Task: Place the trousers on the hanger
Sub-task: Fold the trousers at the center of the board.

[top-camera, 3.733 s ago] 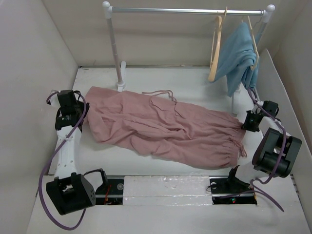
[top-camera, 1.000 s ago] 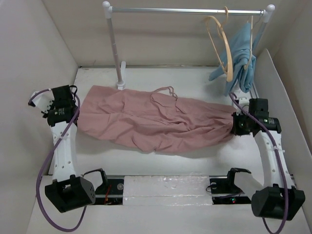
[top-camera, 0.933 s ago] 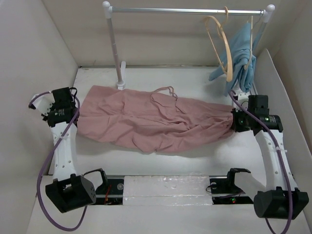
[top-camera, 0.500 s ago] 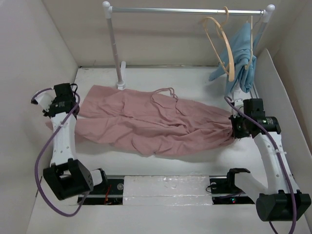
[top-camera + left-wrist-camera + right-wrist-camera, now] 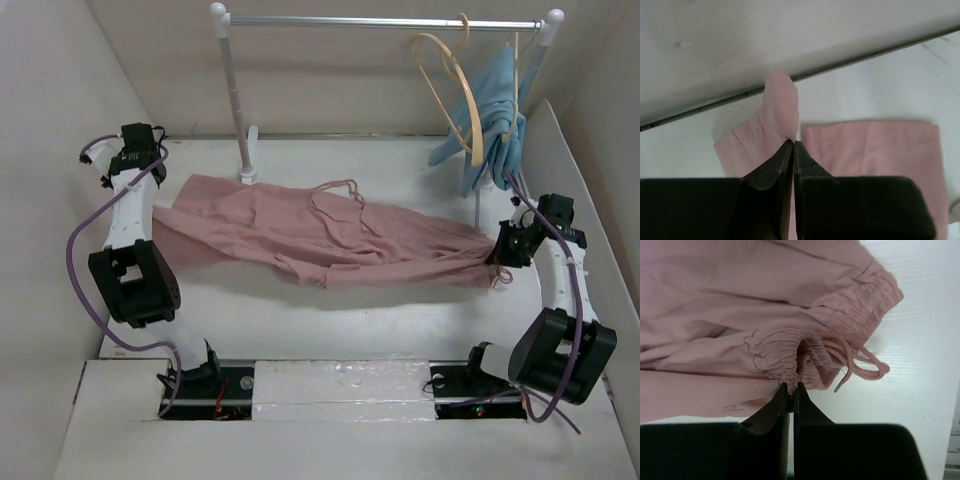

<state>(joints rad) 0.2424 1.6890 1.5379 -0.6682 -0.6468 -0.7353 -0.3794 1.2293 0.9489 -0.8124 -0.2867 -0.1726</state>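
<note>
White table (image 5: 330, 330) w/ pink trousers (image 5: 330, 235) spread across it (rack post foot (image 5: 247, 177) at back edge)

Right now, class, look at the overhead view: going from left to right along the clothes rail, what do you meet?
left post → wooden hanger → blue garment → right post
</note>
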